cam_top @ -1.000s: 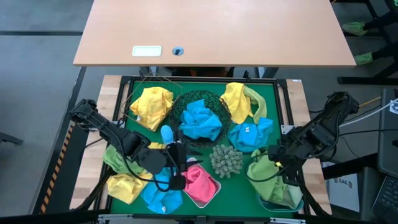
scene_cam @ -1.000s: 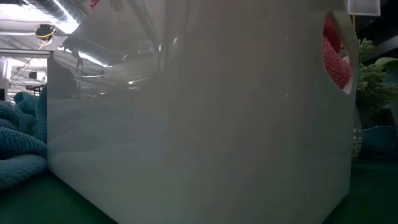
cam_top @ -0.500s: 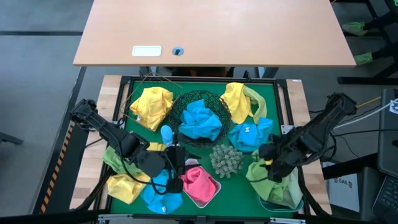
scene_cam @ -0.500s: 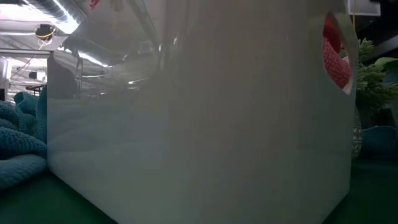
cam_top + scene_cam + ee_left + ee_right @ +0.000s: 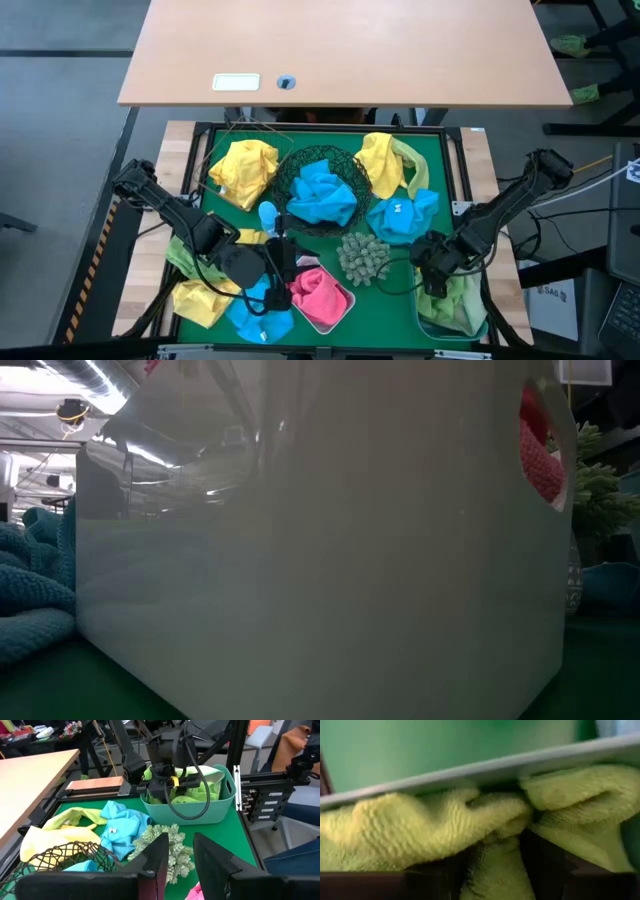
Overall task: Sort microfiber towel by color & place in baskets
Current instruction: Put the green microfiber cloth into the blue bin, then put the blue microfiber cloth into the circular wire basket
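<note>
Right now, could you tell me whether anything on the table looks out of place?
Yes: a spiky grey-green ball sits mid-mat among the towels, though it is no towel. Also, one lime green towel lies tangled with a yellow towel near the mat's far edge, colours still mixed.

R hand [image 5: 432, 262] w/ lime towel [image 5: 455, 300], now farther in over blue tub [image 5: 425, 322] (toward table centre).

Crumpled blue microfiber towels [image 5: 322, 192] filled the round black wire-mesh bowl [image 5: 352, 170]. A pink towel [image 5: 321, 297] lay bunched in the white rectangular tub [image 5: 343, 310] (its side filled the low view). Lime-green towels [image 5: 455, 300] were heaped in the translucent blue tub [image 5: 200, 812]. Loose on the green mat lay yellow cloths [image 5: 243, 168], another yellow-and-green pair [image 5: 390, 162], and blue ones [image 5: 402, 216].
</note>
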